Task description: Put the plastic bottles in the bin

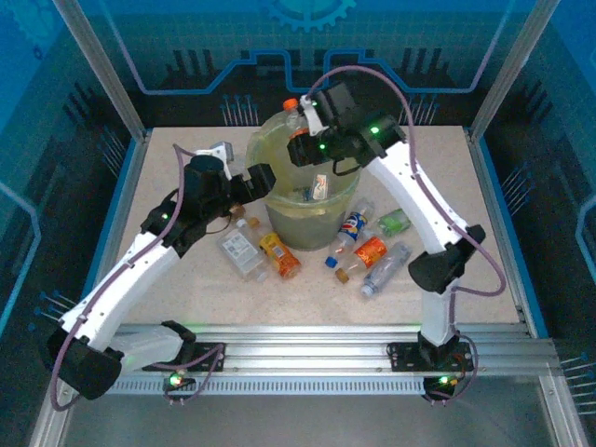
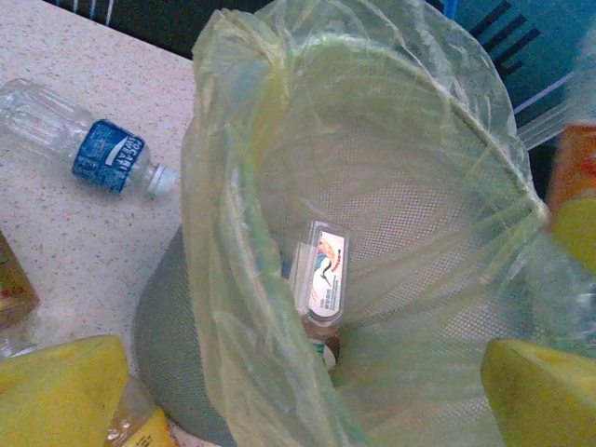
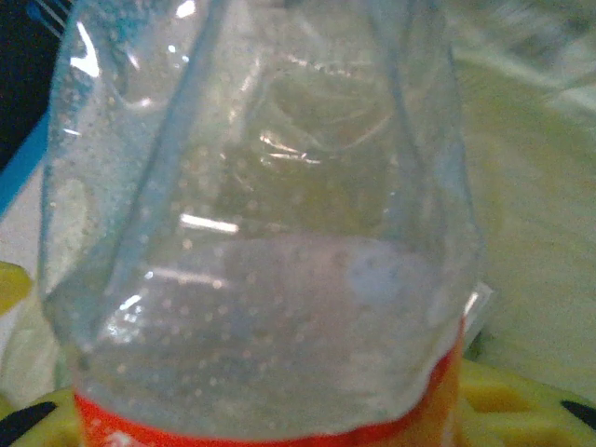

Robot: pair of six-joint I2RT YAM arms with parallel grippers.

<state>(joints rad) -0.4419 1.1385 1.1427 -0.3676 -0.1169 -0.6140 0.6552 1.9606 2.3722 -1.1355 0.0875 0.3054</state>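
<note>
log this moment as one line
right pincer: shut on clear bottle at far rim of bin | left pincer: open by bin | in bin: labelled bottle | table: several bottles

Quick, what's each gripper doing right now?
Left gripper: open, holding nothing.
Right gripper: closed on a clear orange-capped bottle at the bin's far rim.

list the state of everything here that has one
left gripper, open, empty, beside the bin's rim
right gripper, shut on held bottle
held bottle, capped, above the bin
bin, upright, lined, holding a labelled bottle
bottles on the table, lying on their sides
</note>
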